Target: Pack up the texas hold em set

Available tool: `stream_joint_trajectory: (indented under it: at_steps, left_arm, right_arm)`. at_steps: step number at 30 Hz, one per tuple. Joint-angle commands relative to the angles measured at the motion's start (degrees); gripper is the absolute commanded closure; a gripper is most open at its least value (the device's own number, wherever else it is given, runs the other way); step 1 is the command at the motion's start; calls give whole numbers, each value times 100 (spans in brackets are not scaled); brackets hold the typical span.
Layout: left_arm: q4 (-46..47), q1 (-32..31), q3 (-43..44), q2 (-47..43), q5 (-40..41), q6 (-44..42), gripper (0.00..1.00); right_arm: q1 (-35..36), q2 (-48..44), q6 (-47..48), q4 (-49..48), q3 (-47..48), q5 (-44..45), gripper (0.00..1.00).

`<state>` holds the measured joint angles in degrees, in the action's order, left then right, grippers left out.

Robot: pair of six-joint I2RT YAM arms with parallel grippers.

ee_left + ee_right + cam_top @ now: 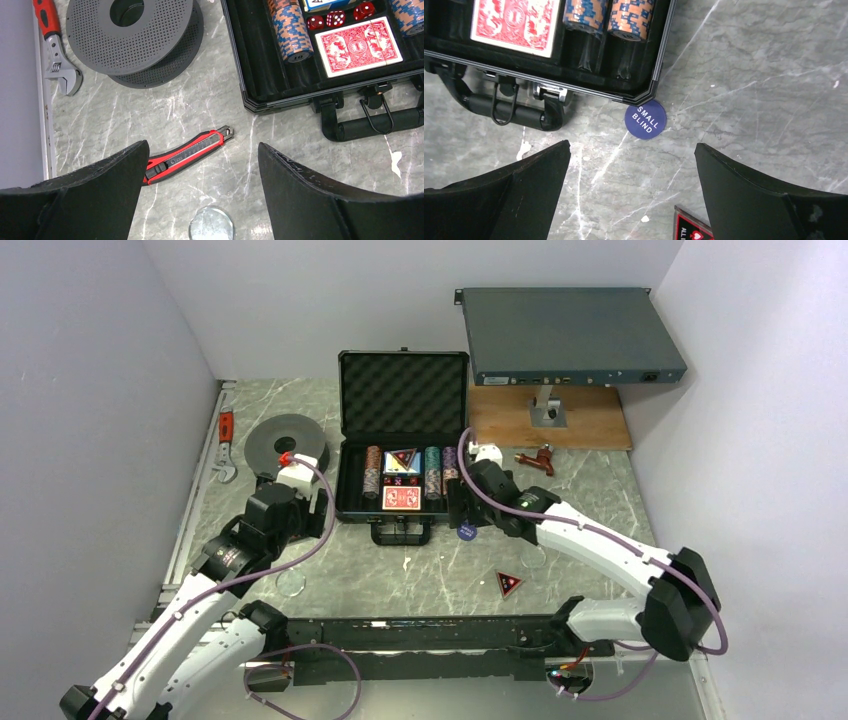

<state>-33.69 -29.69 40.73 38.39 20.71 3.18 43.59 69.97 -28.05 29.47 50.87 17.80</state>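
The black briefcase lies open, its foam lid standing up. Inside are striped chip stacks, a red deck, red dice and a red-black triangular marker. The blue round button, marked SMALL BLIND, lies on the table touching the case's near right corner. A second triangular marker lies further forward. My right gripper is open and empty, just above and nearer than the button. My left gripper is open and empty over the table left of the case.
A red-black utility knife and a clear disc lie under my left gripper. The dark grey spool and a wrench are at the left. The grey rack-mount box stands on a wooden board at back right.
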Motion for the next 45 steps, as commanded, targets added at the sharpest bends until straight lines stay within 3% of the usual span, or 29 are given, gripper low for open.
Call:
stream_joint_trajectory:
  at_steps: [1, 13, 23, 45]
  left_arm:
    - [86, 25, 172, -21, -107, -28, 15]
    - [88, 25, 151, -71, -14, -28, 15]
    - [126, 25, 135, -138, -41, -41, 15]
    - [117, 25, 137, -93, -54, -45, 15]
  right_arm:
    - [33, 432, -14, -75, 40, -250, 2]
    - [44, 1250, -241, -429, -227, -769, 11]
    - [35, 1603, -315, -695, -323, -664, 25]
    - [-156, 1818, -312, -1324, -675, -304, 28]
